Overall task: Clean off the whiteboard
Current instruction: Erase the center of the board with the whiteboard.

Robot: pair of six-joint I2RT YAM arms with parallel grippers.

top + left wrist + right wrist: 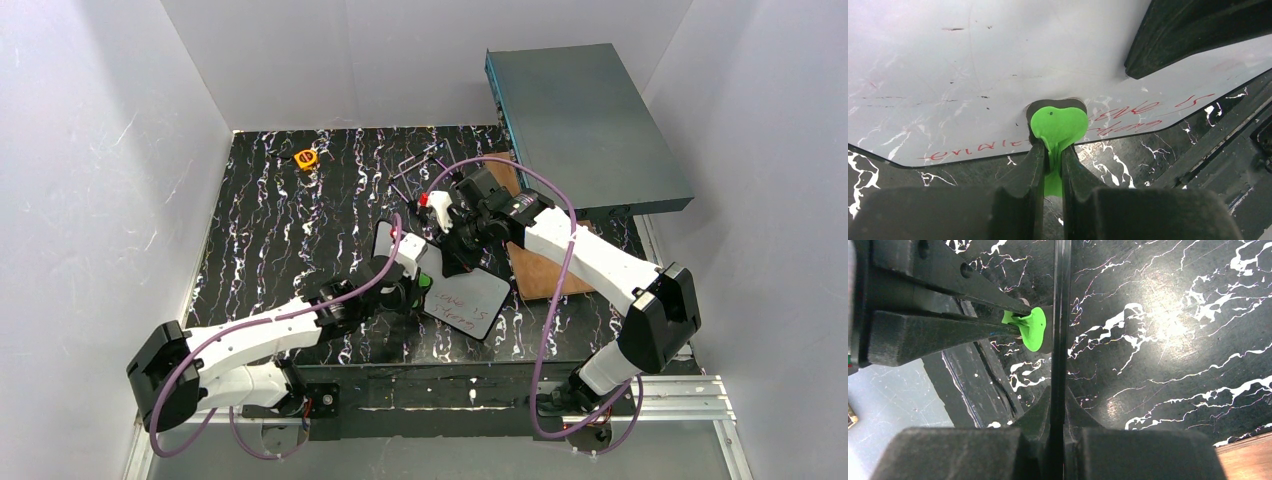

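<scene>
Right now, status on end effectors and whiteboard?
Left end effector shut on green eraser, against whiteboard. Right end effector shut on whiteboard edge. Red writing unerased.

Overhead view: you see a black table [290, 230] veined all over with white, marble-like streaks, closed in by pale white walls [100, 150]. The whiteboard [478, 300] is white inside a thin black frame. Left wrist view: its red handwriting [1128, 116] shows clearly to you, along with small dark scuffs on the white face. The pad [1058, 125] is bright green on a dark backing, and the left gripper [1053, 150] is black. Also note the grey-teal box [585, 120], the brown wooden board [545, 278], the yellow-orange tape measure [306, 158] and the purple cables [553, 300]. The left arm [260, 335] and right arm [590, 255] are white with black joints.
</scene>
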